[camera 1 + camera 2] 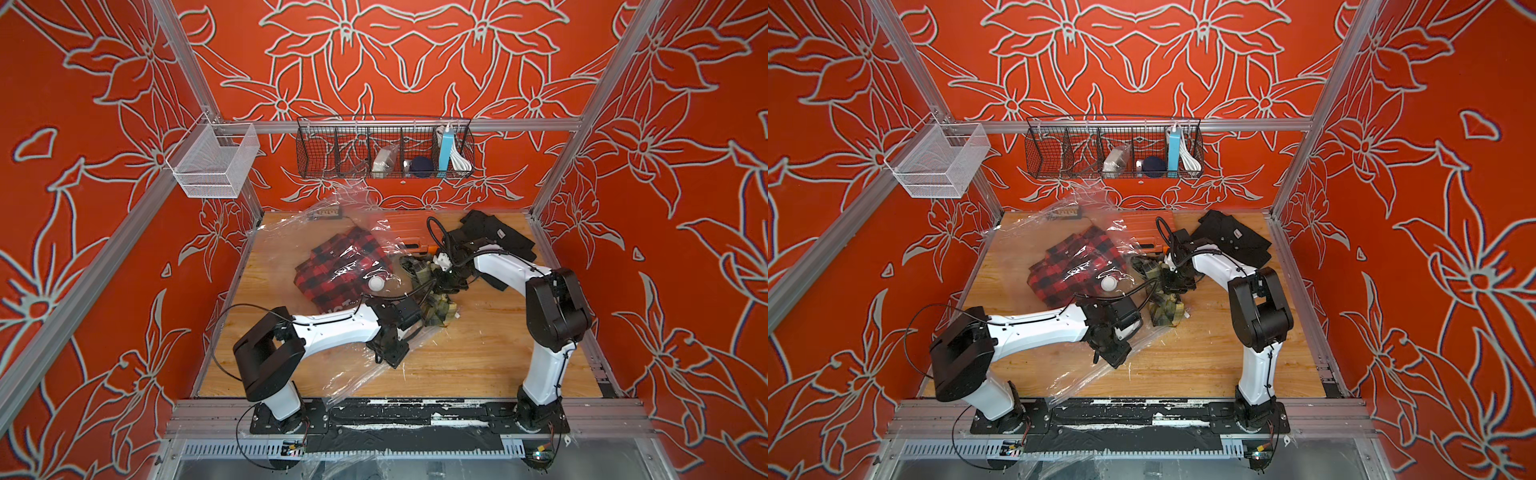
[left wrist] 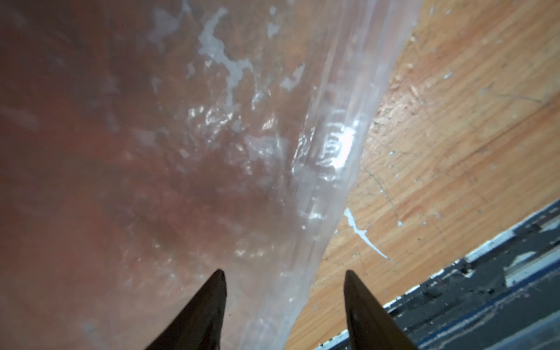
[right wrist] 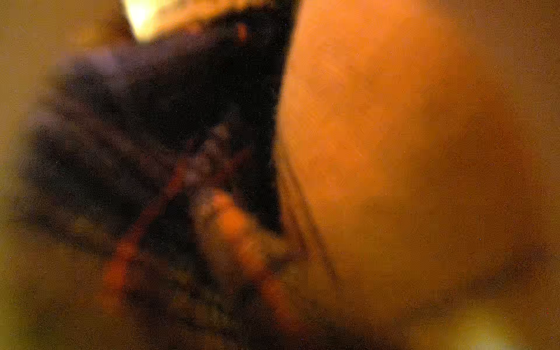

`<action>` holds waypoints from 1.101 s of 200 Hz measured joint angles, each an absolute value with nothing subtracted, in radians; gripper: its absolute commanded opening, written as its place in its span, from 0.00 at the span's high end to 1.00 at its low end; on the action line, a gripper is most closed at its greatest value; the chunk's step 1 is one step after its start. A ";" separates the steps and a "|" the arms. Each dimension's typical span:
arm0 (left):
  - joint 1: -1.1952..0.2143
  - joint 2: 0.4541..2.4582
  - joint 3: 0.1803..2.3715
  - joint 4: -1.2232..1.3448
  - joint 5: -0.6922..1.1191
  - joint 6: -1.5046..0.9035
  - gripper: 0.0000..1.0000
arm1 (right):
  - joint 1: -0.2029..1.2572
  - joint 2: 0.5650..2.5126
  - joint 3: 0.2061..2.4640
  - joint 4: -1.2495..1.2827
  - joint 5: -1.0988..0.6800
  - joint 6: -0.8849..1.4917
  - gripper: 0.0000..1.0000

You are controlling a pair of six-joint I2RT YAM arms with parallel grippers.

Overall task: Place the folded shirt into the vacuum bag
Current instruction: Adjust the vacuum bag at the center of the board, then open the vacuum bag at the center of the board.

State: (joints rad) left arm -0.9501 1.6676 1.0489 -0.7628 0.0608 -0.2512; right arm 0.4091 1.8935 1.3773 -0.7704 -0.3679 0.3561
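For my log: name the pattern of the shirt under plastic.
Shirt: red and black plaid, in a top view.

The desk (image 1: 478, 357) is pale honey wood with visible grain and small white flecks. The vacuum bag (image 1: 282, 245) is clear, glinting white at its creases, with a round white valve cap (image 1: 376, 284). Through it shows a red-and-black check shirt (image 1: 336, 266). Near the desk's middle lies an olive-and-yellow plaid shirt (image 1: 440, 309); the right wrist view is blurred, but the cloth there seems crossed by thin reddish lines. A black garment (image 1: 498, 237) lies at the far right corner, and an orange case (image 1: 411, 232) at the far edge. The walls (image 1: 415, 62) are orange-red with grey-white outlined flowers. One hanging basket (image 1: 212, 166) is white mesh, and the wire basket (image 1: 332, 153) is black.
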 measured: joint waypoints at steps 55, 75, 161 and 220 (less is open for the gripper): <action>-0.957 1.736 1.095 -0.768 0.026 -0.209 0.52 | 0.398 1.893 1.372 -0.766 -0.384 0.351 1.00; -0.957 1.736 1.105 -0.767 0.024 -0.204 0.58 | 0.397 1.893 1.370 -0.764 -0.386 0.350 1.00; -0.955 1.717 1.084 -0.749 -0.038 -0.193 0.91 | 0.394 1.882 1.365 -0.760 -0.400 0.350 1.00; -0.896 1.518 1.041 -0.711 -0.033 -0.199 1.00 | 0.379 1.526 1.298 -0.758 -0.396 0.350 1.00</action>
